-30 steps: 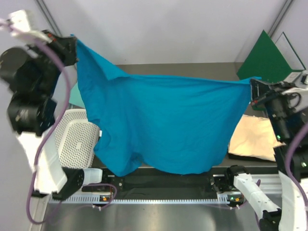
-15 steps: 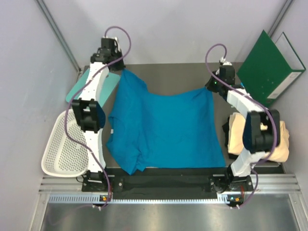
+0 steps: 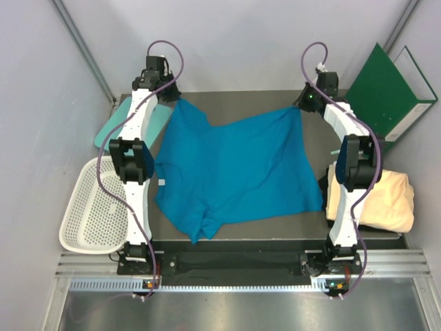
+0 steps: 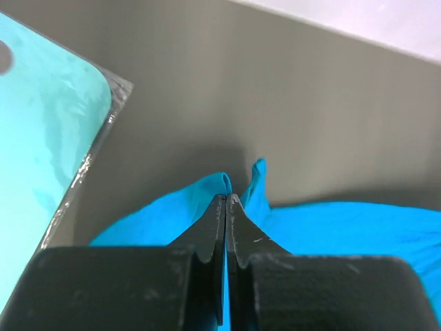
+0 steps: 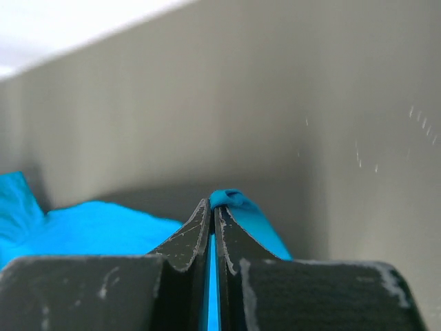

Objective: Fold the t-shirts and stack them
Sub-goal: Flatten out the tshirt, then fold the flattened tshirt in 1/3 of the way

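Nearest the arm bases, the blue t-shirt (image 3: 234,172) lies spread over the middle of the counter (image 3: 241,103), its near hem bunched and rumpled toward the left. Just right of it sits the cream t-shirt (image 3: 386,203), already a folded bundle, and the white mesh basket (image 3: 86,214) stands at the left. Farther back, both arms reach out long. The left claw (image 3: 170,100) is pressed together on the shirt's far left corner, beside the teal board (image 3: 110,127), and the right claw (image 3: 302,107) pinches the far right corner; each wrist view shows blue cloth between the tips. The step in hand looks like laying the shirt out flat before the first fold. The next move probably calls for releasing both corners, then smoothing the crumpled near left part or taking fresh holds, without dragging the cloth askew. A second ago the shirt hung high, stretched between raised arms; now it is down on the counter. Since half a second ago the right claw has gone farther back and the near right hem has drawn away from the near edge.
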### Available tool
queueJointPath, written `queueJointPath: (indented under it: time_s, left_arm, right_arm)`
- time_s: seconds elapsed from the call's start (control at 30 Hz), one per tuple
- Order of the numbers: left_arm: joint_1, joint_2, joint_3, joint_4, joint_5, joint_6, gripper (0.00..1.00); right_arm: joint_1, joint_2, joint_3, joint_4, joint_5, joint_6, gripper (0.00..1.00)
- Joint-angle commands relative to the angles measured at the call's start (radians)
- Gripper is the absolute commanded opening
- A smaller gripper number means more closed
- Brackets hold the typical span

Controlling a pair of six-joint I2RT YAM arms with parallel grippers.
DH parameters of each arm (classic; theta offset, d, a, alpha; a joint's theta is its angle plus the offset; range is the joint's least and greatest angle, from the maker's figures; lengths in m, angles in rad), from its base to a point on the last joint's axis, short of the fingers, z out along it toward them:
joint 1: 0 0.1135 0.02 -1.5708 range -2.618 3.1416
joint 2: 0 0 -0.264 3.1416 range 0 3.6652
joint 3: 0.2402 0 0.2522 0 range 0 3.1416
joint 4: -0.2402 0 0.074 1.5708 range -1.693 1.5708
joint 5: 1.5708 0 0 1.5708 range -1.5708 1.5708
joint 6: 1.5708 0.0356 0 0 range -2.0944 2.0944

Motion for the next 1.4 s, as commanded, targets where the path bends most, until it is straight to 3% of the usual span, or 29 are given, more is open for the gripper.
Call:
queueJointPath:
  time_s: [0.0,0.1,0.33,0.5,0.9,1.37]
  left_arm:
    - [0.017,-0.15,0.042,0.03,0.015,-0.035,0.0]
    - [0.017,-0.199,0.004,-0.013,0.02,-0.031,0.0]
    - [0.014,-0.369,-0.311,-0.034,0.057,-0.064,0.0]
    - [0.007,-0.498,-0.468,-0.042,0.003,-0.073,0.0]
    - [0.007,-0.618,-0.634,-0.125,-0.067,-0.087,0.0]
    - [0.009,-0.751,-0.758,-0.249,-0.115,-0.065,0.0]
  right_arm:
    - [-0.028,-0.018,0.099,-0.064,-0.038,-0.007,0.0]
    - [-0.028,-0.041,0.078,-0.078,-0.047,-0.011,0.0]
    - [-0.065,-0.07,-0.025,-0.115,-0.09,-0.007,0.0]
    - [-0.073,-0.099,-0.096,-0.127,-0.107,-0.001,0.0]
    - [-0.076,-0.173,-0.273,-0.123,-0.118,-0.01,0.0]
    - [-0.079,-0.123,-0.246,-0.157,-0.116,-0.03,0.0]
